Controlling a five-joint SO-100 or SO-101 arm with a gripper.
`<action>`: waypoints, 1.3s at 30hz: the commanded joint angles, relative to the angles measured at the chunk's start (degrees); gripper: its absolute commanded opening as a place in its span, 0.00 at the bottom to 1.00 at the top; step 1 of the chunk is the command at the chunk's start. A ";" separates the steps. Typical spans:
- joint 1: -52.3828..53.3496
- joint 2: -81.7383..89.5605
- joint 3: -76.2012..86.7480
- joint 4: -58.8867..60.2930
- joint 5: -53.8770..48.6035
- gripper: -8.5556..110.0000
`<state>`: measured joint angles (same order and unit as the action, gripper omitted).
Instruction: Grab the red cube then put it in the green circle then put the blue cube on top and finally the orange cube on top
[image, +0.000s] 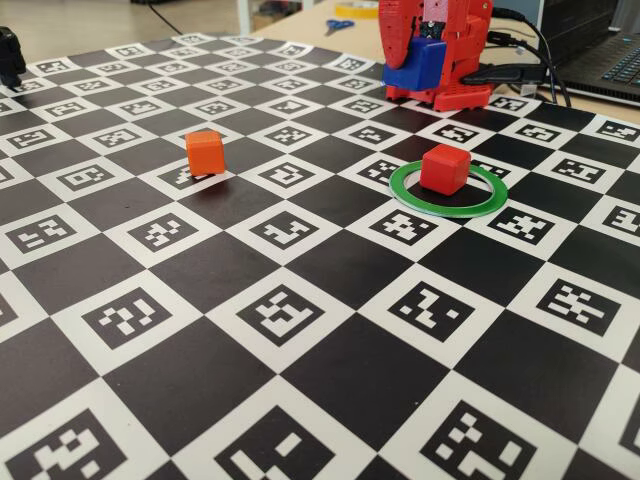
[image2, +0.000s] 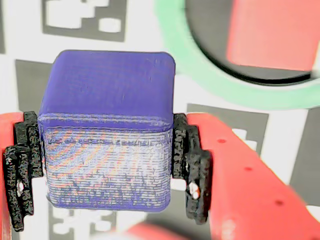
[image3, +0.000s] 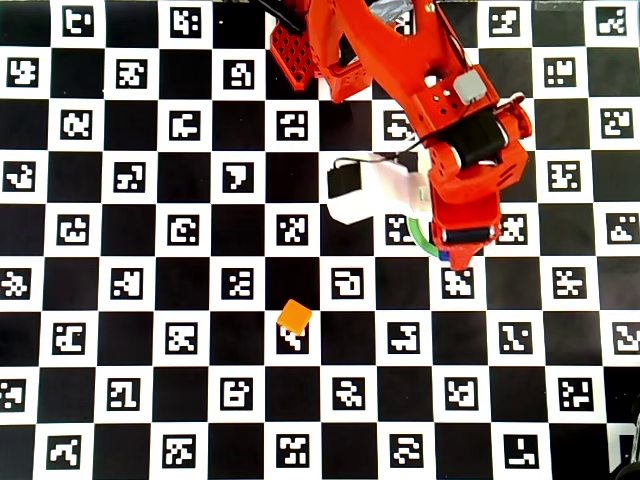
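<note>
My gripper (image2: 105, 172) is shut on the blue cube (image2: 107, 125), with a black pad (image2: 187, 160) pressed to each side. It holds the cube above the mat, close to the green circle (image2: 200, 75). The red cube (image2: 275, 32) sits inside that ring. In the fixed view the red cube (image: 445, 168) stands in the green circle (image: 470, 208), and the gripper (image: 435, 85) hangs behind it with the blue cube (image: 415, 62). The orange cube (image: 205, 152) stands alone to the left. In the overhead view the arm hides the red cube; the orange cube (image3: 295, 317) is clear of the gripper (image3: 460, 250).
The checkerboard mat (image: 300, 330) with printed markers covers the table. Scissors (image: 338, 25), cables (image: 530, 70) and a laptop (image: 605, 55) lie behind the mat's far edge. The white wrist camera block (image3: 370, 190) juts out from the arm.
</note>
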<state>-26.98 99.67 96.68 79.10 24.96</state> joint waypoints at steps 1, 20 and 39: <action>-1.23 5.54 1.14 -0.53 1.32 0.14; -7.21 5.89 11.25 -7.47 4.83 0.14; -8.00 5.71 18.19 -13.80 4.31 0.13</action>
<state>-35.24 100.55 115.14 66.01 29.44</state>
